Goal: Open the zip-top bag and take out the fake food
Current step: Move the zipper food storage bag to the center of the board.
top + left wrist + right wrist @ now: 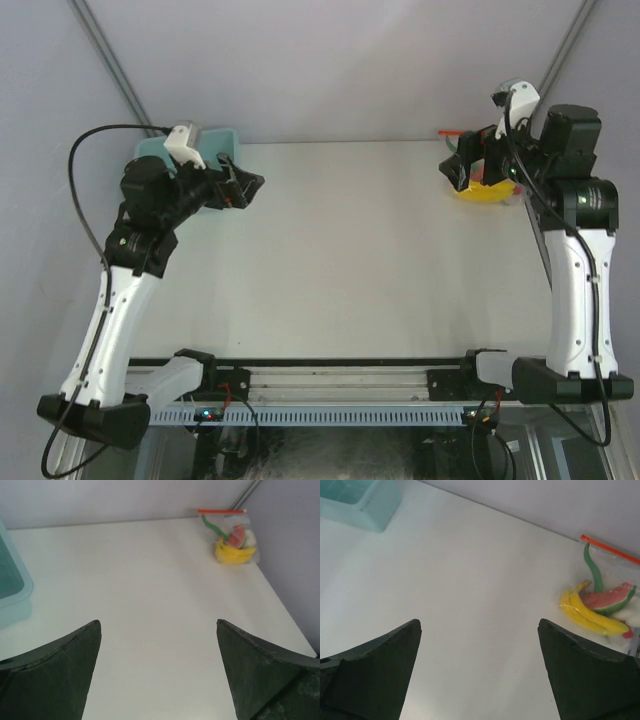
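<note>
The zip-top bag (615, 575) lies shut at the table's far right corner, its red-orange zip strip (611, 547) along the far edge. The fake food shows through the clear plastic: a yellow banana (592, 616), a red watermelon slice (607, 600), a green piece (593, 568) and a whitish piece (633, 613). My right gripper (458, 170) hovers open just left of the bag (486, 192), nothing between its fingers. My left gripper (244, 186) is open and empty at the far left, across the table from the bag (233, 536).
A teal plastic bin (212, 141) stands at the table's far left corner, right behind my left gripper; it also shows as the bin (9, 582) and the bin (361, 499). Grey walls close in behind and to the right of the bag.
</note>
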`<state>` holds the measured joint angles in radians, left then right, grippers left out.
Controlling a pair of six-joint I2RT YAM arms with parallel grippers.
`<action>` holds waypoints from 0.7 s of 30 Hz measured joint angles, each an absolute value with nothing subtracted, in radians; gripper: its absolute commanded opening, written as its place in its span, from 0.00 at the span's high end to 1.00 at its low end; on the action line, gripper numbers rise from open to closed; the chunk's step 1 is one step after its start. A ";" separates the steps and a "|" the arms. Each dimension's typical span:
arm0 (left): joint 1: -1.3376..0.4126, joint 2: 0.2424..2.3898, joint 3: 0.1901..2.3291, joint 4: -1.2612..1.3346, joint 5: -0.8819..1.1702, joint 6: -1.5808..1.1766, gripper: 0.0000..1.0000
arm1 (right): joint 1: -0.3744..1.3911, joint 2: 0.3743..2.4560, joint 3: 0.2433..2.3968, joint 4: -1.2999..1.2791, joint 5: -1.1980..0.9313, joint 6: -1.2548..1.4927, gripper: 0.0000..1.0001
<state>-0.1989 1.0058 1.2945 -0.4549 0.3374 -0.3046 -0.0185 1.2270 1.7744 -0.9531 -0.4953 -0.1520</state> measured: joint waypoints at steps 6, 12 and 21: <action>-0.263 1.157 1.322 -0.471 0.272 -0.305 0.00 | 0.017 1.365 1.782 -0.929 -0.421 -0.142 0.00; -0.318 1.267 1.345 -0.477 0.200 -0.305 0.00 | 0.117 1.467 1.761 -0.887 -0.356 -0.214 0.00; -0.375 1.248 1.306 -0.381 0.096 -0.315 0.00 | 0.151 1.643 1.817 -0.883 -0.427 -0.271 0.00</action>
